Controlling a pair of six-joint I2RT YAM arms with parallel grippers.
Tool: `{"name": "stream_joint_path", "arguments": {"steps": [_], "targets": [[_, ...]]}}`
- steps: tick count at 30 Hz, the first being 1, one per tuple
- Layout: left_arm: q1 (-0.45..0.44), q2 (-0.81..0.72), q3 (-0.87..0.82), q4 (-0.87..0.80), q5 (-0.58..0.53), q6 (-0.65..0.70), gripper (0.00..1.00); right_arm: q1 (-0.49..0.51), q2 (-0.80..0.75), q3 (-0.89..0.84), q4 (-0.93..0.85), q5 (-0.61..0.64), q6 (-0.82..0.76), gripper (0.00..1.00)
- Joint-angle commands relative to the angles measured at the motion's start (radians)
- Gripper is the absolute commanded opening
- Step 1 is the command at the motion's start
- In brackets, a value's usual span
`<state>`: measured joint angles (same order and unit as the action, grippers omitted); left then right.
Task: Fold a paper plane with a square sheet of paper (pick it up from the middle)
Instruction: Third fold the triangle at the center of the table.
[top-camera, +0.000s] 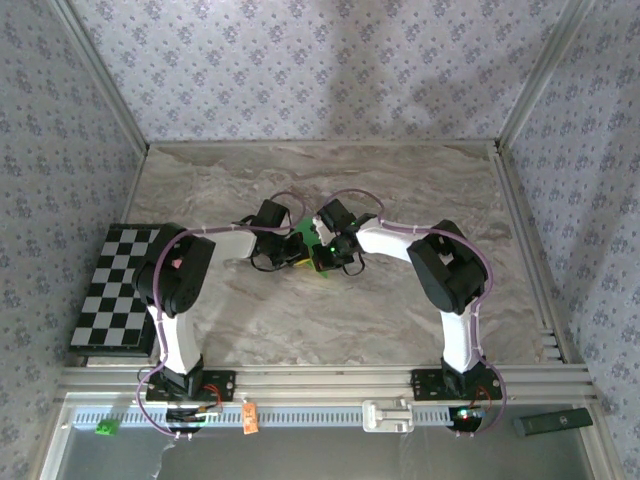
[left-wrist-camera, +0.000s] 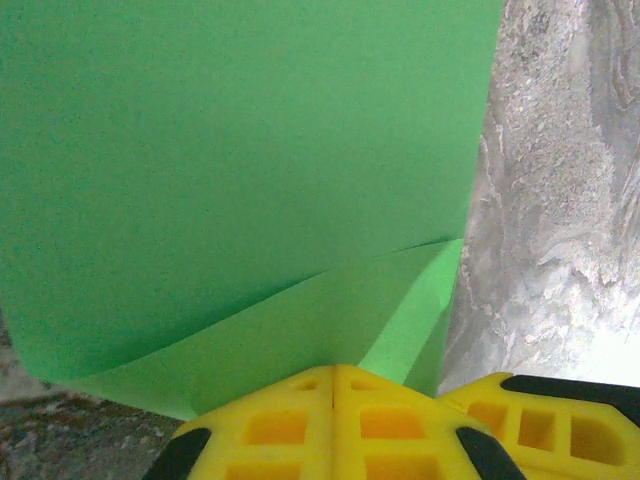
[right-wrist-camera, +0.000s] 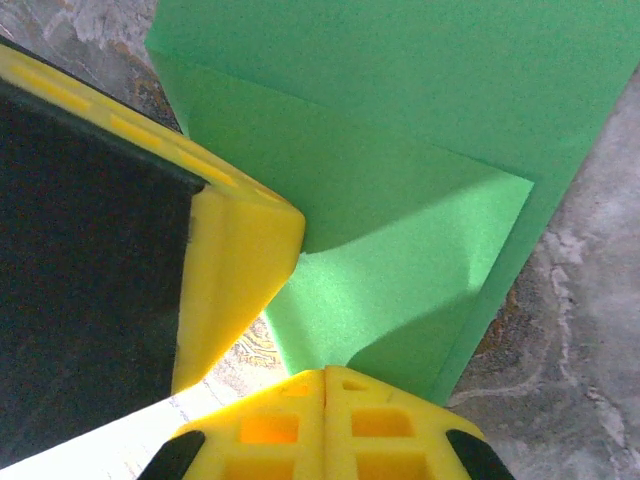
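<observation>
Left fingers (left-wrist-camera: 300, 395) are pressed fully together, and I see them pinching an edge of the square sheet of paper (left-wrist-camera: 230, 150). Right fingers (right-wrist-camera: 300, 400) are clamped tight on the same sheet, just beside the left pair. Paper's at the middle of the surface (top-camera: 400, 190), between both wrists, with a flap creased over.
</observation>
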<state>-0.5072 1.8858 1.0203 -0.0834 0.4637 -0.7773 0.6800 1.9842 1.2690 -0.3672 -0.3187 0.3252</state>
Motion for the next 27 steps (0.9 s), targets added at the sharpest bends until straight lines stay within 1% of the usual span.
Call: {"name": "stream_joint_path", "arguments": {"steps": [1,3,7,10,20,24,27], "targets": [[0.036,0.045,-0.009,-0.025,-0.043,0.023,0.02,-0.002,0.067,-0.033,-0.111,0.076,-0.007,0.0],[0.058,0.05,-0.006,-0.04,-0.047,0.043,0.01,-0.003,0.071,-0.043,-0.126,0.101,-0.018,0.0],[0.111,0.051,-0.005,-0.081,-0.072,0.097,0.01,-0.007,0.064,-0.068,-0.125,0.112,-0.021,0.0],[0.148,0.057,-0.017,-0.093,-0.074,0.114,0.01,-0.013,0.061,-0.107,-0.119,0.105,-0.013,0.0],[0.236,0.047,0.002,-0.151,-0.109,0.178,0.02,-0.025,0.048,-0.138,-0.063,0.062,0.033,0.0],[0.251,0.001,0.033,-0.178,-0.104,0.182,0.03,-0.022,0.035,-0.133,-0.029,0.041,0.044,0.0],[0.25,-0.065,0.056,-0.19,-0.098,0.161,0.06,-0.018,0.012,-0.106,-0.004,0.015,0.053,0.0]]}}
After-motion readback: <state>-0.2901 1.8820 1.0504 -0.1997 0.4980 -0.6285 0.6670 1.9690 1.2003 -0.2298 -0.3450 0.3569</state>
